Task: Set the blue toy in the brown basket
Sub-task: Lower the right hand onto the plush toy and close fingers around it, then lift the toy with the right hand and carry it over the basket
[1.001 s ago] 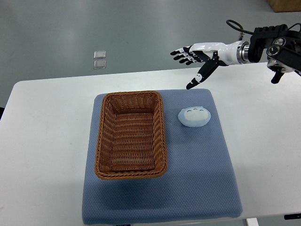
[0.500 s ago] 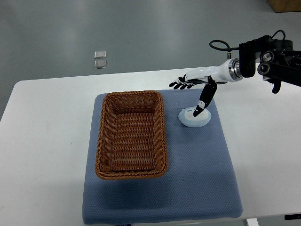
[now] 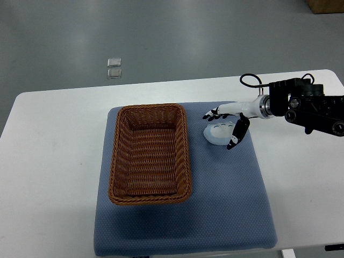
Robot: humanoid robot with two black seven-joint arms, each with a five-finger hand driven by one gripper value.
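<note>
The pale blue toy [image 3: 217,134] lies on the blue mat [image 3: 215,204], just right of the brown wicker basket [image 3: 150,153], which holds nothing. My right hand [image 3: 223,128] comes in from the right edge and sits low over the toy. Its fingers [image 3: 212,114] spread past the toy's far side and the thumb [image 3: 235,138] hangs down at its near right side. The hand straddles the toy without closing on it. No left arm shows.
The mat lies on a white table [image 3: 54,161]. The basket's raised rim [image 3: 185,150] stands between the toy and the basket's inside. Two small clear squares [image 3: 113,68] lie on the grey floor beyond the table.
The right hand has dropped from above the table's far edge, come nearer and lower, and now brackets the toy. Toy and basket have not moved.
</note>
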